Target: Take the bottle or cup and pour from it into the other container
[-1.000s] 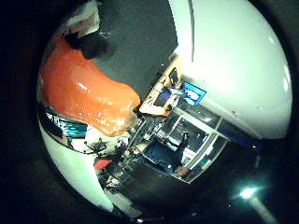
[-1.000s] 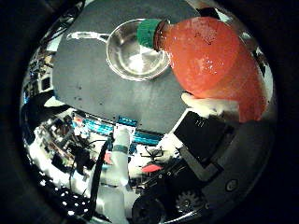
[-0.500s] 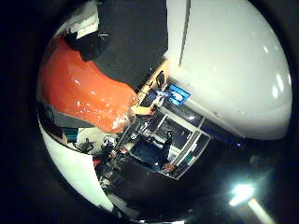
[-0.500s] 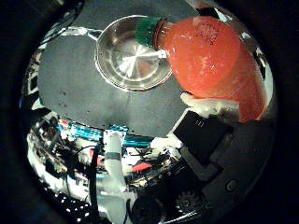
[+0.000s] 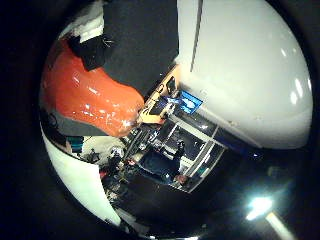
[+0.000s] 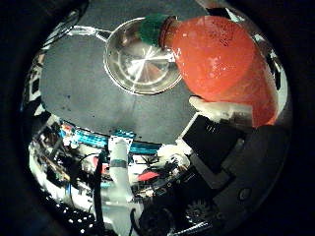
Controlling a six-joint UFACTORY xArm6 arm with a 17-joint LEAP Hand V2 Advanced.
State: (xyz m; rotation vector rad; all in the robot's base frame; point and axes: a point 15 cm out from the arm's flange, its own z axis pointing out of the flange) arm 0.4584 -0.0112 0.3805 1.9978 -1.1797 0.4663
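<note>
An orange bottle (image 6: 221,64) with a green cap (image 6: 151,28) lies tilted close to my palm, its capped neck over the rim of a shiny steel pan (image 6: 140,61). My hand (image 6: 219,132) is shut on the bottle; a white fingertip (image 6: 209,105) presses against its side. The pan rests on a dark table (image 6: 78,93), with its thin handle (image 6: 86,32) pointing away. The little finger side view shows the bottle's orange body (image 5: 90,100) with a black finger part (image 5: 92,50) across it.
The table's near edge (image 6: 123,135) borders a teal frame and cluttered gear below. A large white curved surface (image 5: 250,70) fills much of the little finger side view, with desks and a blue screen (image 5: 190,102) far off in the room.
The view has shifted so the pan looks a little larger. The bottle stays held in my hand, tilted toward the pan.
</note>
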